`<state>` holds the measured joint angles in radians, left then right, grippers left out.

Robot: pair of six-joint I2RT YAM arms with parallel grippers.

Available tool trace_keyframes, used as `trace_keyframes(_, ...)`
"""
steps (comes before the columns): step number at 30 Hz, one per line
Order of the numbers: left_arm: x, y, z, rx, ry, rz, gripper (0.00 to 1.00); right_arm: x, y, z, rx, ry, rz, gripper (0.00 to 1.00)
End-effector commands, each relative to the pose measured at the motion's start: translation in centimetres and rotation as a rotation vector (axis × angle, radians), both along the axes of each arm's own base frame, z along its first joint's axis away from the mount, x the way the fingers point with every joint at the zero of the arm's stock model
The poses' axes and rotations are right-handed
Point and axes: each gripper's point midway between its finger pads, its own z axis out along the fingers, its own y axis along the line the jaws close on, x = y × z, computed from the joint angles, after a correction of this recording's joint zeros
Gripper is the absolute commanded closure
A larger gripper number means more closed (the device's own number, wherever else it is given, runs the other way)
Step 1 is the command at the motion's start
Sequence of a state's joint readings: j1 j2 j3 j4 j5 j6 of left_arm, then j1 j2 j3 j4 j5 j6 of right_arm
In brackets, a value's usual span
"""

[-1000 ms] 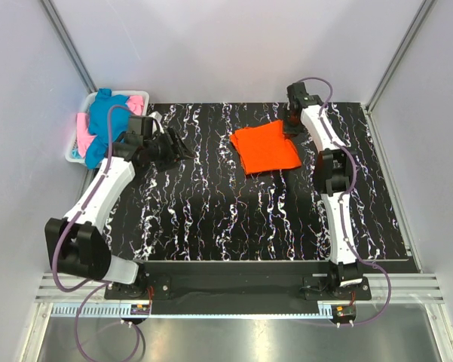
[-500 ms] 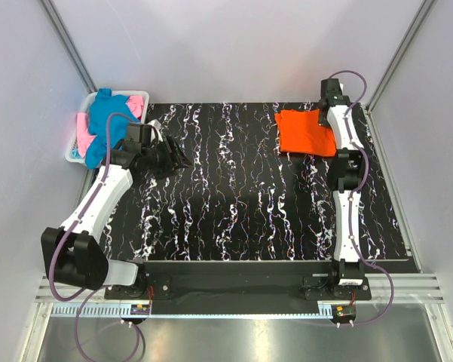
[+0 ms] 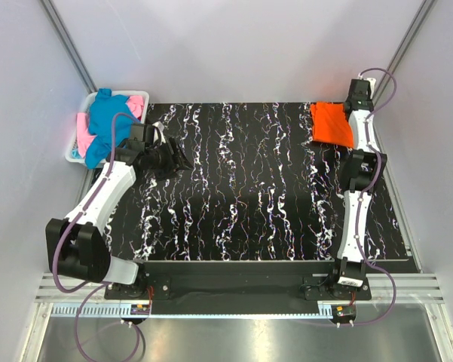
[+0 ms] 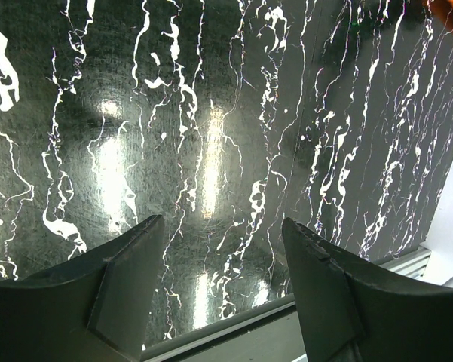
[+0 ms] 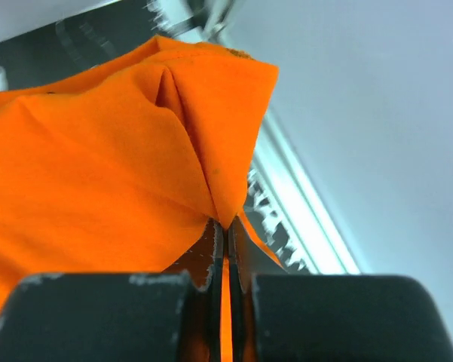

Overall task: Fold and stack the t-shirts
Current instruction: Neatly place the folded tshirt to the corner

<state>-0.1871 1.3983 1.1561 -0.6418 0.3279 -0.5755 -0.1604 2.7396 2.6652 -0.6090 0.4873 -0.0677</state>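
Since the orange t-shirt (image 5: 98, 166) is light, limp cloth, I grip a bunched edge: right pincer (image 5: 226, 230) clamped there; left pincer (image 4: 220, 226) apart, empty.

Table (image 3: 249, 196) middle open, wide passage between pincers. Far right corner crowded: orange t-shirt (image 3: 332, 123) pinched in right pincer (image 5: 226, 231), wall (image 3: 430, 113) just beside. Far left: left pincer (image 4: 224, 226) gaping over table, basket (image 3: 71, 147) beyond edge.

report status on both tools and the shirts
Right tool shut on orange t-shirt at far right corner of table. Left tool open, empty. Teal t-shirt and pink t-shirt heaped in basket. Nothing in the way.
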Motion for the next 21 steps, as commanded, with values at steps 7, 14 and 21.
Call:
trace_keyframes(7, 1.3, -0.3, 1.3, -0.008, -0.051, -0.024, 0.31, 2.1, -4.2, 2.0, -0.174, -0.144, -0.094, 1.00)
trace_keyframes(14, 1.5, -0.3, 0.6, -0.005, -0.030, -0.015, 0.31, 1.4, -7.2, 1.7, -0.269, -0.154, -0.176, 1.00)
trace_keyframes(21, 1.3, -0.4, -0.2, 0.003, -0.013, -0.020, 0.31, 1.0, -8.6, 0.8, -0.282, -0.154, -0.205, 1.00)
